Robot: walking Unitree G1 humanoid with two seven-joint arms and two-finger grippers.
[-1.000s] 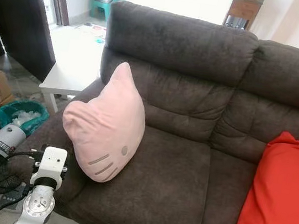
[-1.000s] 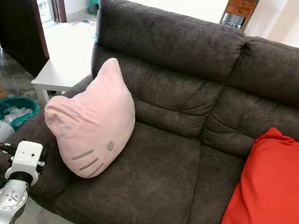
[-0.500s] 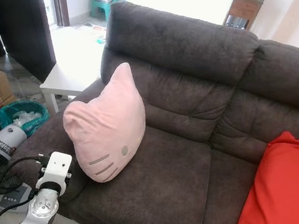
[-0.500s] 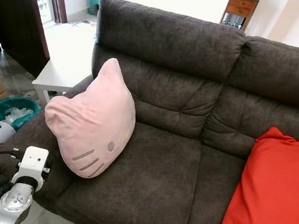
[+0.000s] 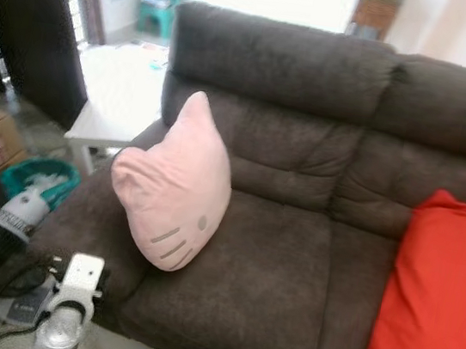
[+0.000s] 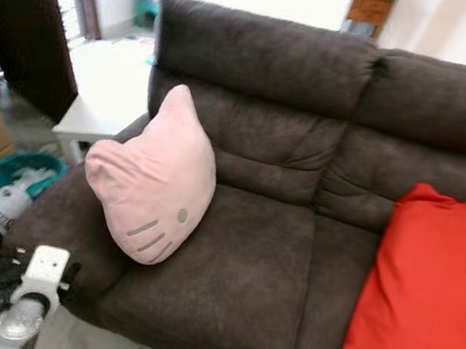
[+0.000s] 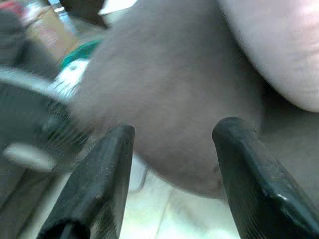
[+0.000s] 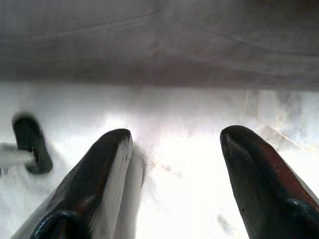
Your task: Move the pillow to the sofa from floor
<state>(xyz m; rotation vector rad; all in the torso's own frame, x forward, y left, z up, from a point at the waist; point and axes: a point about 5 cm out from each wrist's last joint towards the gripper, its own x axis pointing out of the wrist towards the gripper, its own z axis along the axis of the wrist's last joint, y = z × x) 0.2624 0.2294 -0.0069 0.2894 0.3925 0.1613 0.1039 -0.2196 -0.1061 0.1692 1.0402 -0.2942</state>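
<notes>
Sofa [image 5: 290, 261] holds pink pillow [image 5: 176, 197]; left hand [image 7: 172, 149] and right hand [image 8: 172, 164] spread apart, empty.

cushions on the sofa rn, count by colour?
Pink pillow, propped at the left end of the sofa: 1
Red cushion, at the right end: 1
Total: 2
</notes>
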